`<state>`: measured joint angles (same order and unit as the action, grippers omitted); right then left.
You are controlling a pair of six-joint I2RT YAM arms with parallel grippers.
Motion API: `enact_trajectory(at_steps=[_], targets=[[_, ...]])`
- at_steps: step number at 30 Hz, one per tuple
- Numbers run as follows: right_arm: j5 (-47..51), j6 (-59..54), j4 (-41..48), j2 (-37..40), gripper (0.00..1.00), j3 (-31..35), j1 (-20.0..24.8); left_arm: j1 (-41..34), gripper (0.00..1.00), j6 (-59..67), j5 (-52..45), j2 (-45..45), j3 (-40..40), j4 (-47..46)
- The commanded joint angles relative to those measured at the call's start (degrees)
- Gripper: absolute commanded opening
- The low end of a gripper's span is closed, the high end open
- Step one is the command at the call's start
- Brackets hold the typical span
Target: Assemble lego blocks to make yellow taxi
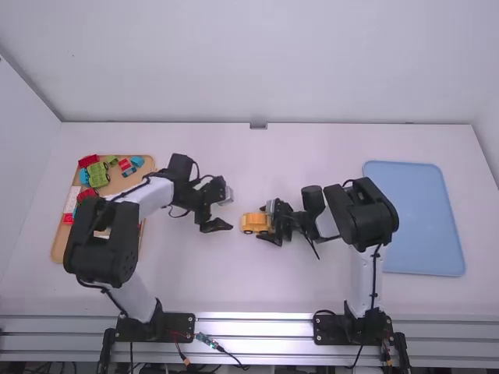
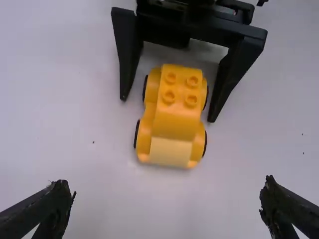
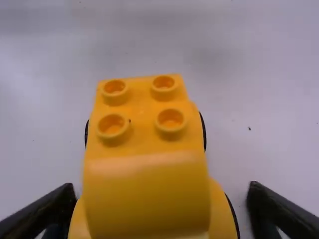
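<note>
The yellow plastic toy car (image 2: 177, 112) is standing on the white table (image 1: 312, 284). The right gripper (image 1: 266, 224) has its fingers spread on both sides of the car; near it, the left gripper (image 1: 226, 210) is also spread.

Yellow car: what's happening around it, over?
Left gripper open, apart from yellow car. Right gripper open, fingers either side of it. Car upright on table, studs up. Right gripper might crowd left's approach.

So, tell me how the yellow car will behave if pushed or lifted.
The yellow car may roll if nudged lengthwise, since it has black wheels along its sides. Its blocky body looks rigid, so it probably won't flex when gripped.
</note>
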<state>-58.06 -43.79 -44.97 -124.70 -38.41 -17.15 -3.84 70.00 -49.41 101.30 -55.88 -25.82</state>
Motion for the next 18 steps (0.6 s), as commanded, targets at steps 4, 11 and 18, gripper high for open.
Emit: enact_trajectory(at_steps=[4, 11, 18], targets=[[-2.1, 1.4, 0.5, -0.9, 1.0, -1.8, -0.2, 6.3, 0.99, 6.6, -10.4, -1.3, 2.5, -0.7], [0.5, 2.0, 0.9, -0.9, 0.97, -4.1, -4.0, 9.5, 0.99, 9.2, -14.2, -1.3, 5.2, -0.1], [5.6, 1.8, 4.8, -0.9, 0.47, -5.5, -6.3, 9.6, 0.99, 9.1, -14.2, -1.4, 5.2, -0.1]])
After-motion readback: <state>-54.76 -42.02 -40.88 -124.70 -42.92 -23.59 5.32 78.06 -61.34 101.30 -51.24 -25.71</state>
